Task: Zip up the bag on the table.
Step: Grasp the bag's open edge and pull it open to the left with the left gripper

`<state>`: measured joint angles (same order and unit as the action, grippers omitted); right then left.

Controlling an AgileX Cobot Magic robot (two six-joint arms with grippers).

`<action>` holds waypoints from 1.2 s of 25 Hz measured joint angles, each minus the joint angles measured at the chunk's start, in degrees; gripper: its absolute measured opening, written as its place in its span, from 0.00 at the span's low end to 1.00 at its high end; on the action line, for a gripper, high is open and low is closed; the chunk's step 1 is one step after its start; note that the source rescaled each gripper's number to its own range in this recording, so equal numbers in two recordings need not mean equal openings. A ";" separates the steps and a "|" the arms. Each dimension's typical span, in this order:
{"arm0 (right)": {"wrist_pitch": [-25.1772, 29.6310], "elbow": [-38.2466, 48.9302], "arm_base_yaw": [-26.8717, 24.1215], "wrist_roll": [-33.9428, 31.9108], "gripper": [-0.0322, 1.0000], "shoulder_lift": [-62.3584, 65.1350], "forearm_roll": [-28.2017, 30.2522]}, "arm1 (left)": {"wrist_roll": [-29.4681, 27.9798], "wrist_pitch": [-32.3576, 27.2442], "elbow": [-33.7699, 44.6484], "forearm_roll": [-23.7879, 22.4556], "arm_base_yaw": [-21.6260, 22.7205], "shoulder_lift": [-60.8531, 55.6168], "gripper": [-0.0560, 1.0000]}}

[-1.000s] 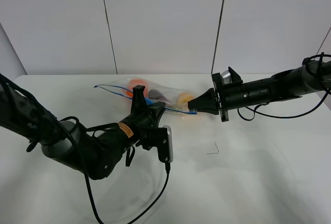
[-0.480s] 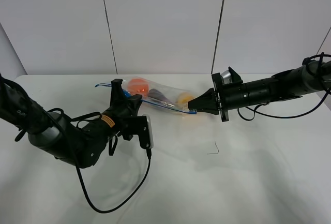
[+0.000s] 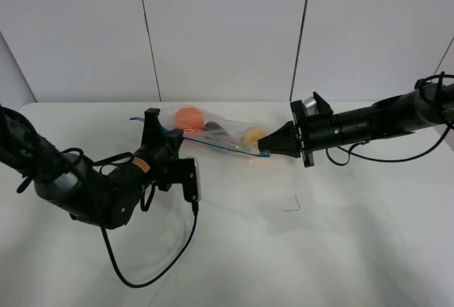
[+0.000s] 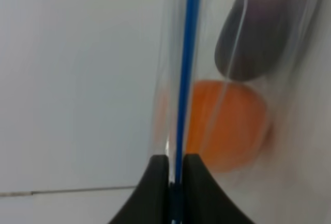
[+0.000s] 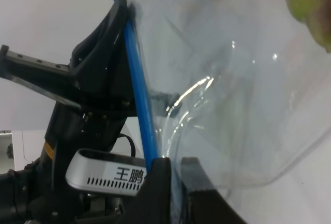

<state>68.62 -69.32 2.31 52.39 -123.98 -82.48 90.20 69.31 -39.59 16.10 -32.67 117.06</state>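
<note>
The bag (image 3: 213, 131) lies on the table (image 3: 319, 250) toward its far edge, between the two arms, with an orange (image 4: 227, 125), a dark eggplant (image 4: 258, 32) and a yellow pear (image 3: 251, 135) showing through the clear plastic. The right gripper (image 5: 173, 167) is clamped on the near-right end of the blue zipper strip (image 4: 186, 53), anchoring it. The left gripper (image 4: 176, 169) is pinched shut around the same strip, close to its far-left end. Between the two claws the strip runs as one taut line, so most of the seal looks pressed (the wrist views cannot confirm every bit). A short tail beyond the left claw appears to gape; that last stretch is what seems left to close
</note>
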 joint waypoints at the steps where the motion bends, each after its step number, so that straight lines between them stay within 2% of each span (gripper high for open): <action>1: 0.00 0.00 0.00 0.00 0.03 0.00 0.06 | 0.45 0.00 0.00 0.71 0.00 0.00 0.05; 11: 0.00 0.00 0.00 0.00 0.03 0.00 0.31 | 2.86 0.00 0.00 4.66 0.49 0.00 0.05; 23: 0.05 0.00 0.00 0.00 0.03 0.00 0.49 | 4.50 0.00 0.00 7.59 8.78 0.00 0.05; 30: 0.05 0.00 0.00 0.00 0.03 0.00 0.55 | 5.13 -0.05 0.02 7.73 10.26 0.00 0.05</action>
<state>68.67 -69.32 2.31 52.39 -123.98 -81.94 95.33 69.26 -39.58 23.83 -22.41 117.06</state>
